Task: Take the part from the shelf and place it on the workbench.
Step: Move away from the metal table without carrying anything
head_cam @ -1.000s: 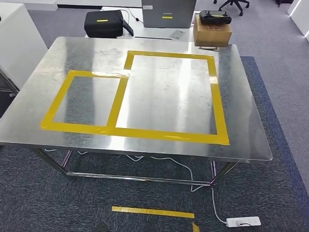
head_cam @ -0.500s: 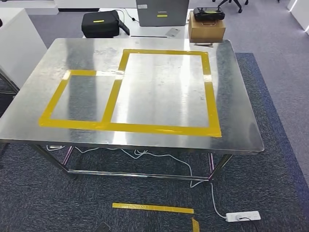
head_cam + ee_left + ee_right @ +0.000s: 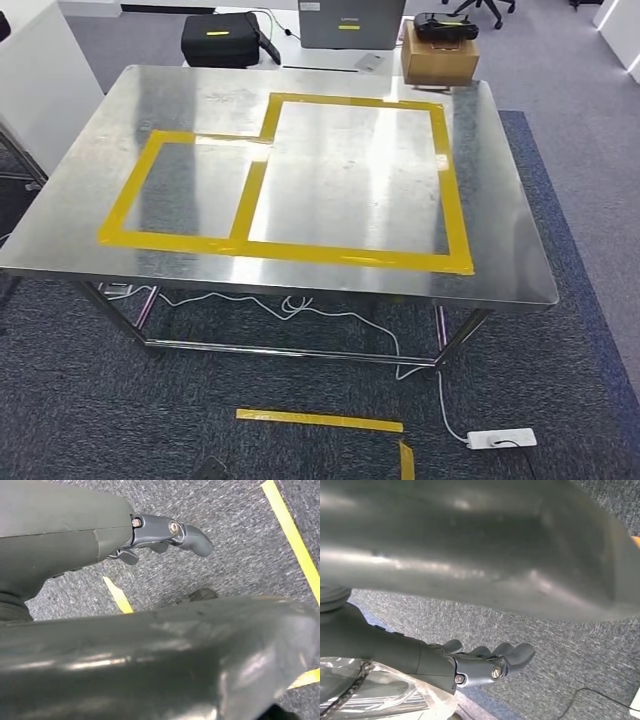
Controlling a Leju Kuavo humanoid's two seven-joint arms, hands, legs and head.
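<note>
While hanging over carpet (image 3: pixel 241 545), left robot hand (image 3: pixel 166 532) extended; right robot hand (image 3: pixel 486 662) likewise.

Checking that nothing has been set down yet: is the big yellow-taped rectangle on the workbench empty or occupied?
Empty. In the head view the large taped rectangle on the workbench encloses only bare, shiny metal.

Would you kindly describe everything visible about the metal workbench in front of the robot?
The workbench is a shiny steel-looking table with rounded corners on thin metal legs joined by a low crossbar. Yellow tape marks two adjoining rectangles on its top, a smaller one left, a larger right. Nothing lies on it. It stands on grey carpet, with white cables trailing beneath.
</note>
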